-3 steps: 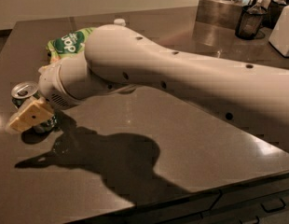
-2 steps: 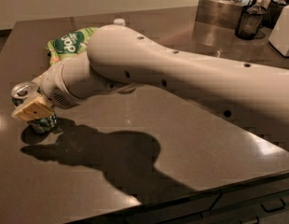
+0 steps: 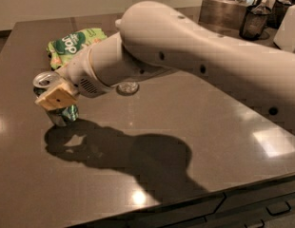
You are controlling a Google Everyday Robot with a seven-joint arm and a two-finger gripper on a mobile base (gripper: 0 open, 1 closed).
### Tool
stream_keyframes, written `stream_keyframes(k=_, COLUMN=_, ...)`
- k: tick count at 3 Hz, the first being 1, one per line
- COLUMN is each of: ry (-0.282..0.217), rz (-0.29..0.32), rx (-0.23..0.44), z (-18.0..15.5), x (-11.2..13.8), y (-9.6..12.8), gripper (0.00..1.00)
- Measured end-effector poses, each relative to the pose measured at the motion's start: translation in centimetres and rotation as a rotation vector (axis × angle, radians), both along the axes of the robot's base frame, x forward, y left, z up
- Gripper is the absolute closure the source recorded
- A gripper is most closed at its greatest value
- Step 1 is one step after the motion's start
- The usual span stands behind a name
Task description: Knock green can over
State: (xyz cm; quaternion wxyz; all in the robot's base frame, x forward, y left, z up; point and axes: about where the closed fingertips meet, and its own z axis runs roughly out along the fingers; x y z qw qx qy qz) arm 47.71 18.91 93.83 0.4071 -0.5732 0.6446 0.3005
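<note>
The green can [image 3: 62,112] is held just above the dark table [image 3: 195,141] at the left, its silver top with pull tab showing at upper left and green sides showing below. My gripper [image 3: 56,97] is right in front of the can, its tan pad covering the can's upper side. The can looks slightly tilted to the left. My white arm reaches across the view from the right.
A flat green snack bag [image 3: 73,44] with white lettering lies behind the can. A small round clear object [image 3: 127,87] sits under my arm. Containers and a dark cup [image 3: 254,20] stand at the back right. The table's front edge runs along the bottom.
My gripper has moved up and right, against the can's upper side. The can has shifted to the right.
</note>
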Motion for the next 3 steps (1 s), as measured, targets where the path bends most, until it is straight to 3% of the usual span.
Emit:
stream_keyframes(k=1, ry=-0.008, rz=-0.024, rx=-0.091, z=2.6, x=-0.1, y=-4.1, gripper=1.0)
stream_keyframes(k=2, ry=-0.035, rz=-0.016, rx=-0.252, z=3.2, x=-0.5, y=-8.3, gripper=1.0)
stream_keyframes(k=3, ry=-0.034, rz=0.039, rx=-0.427, z=2.4, x=-1.6, y=-11.4, gripper=1.0)
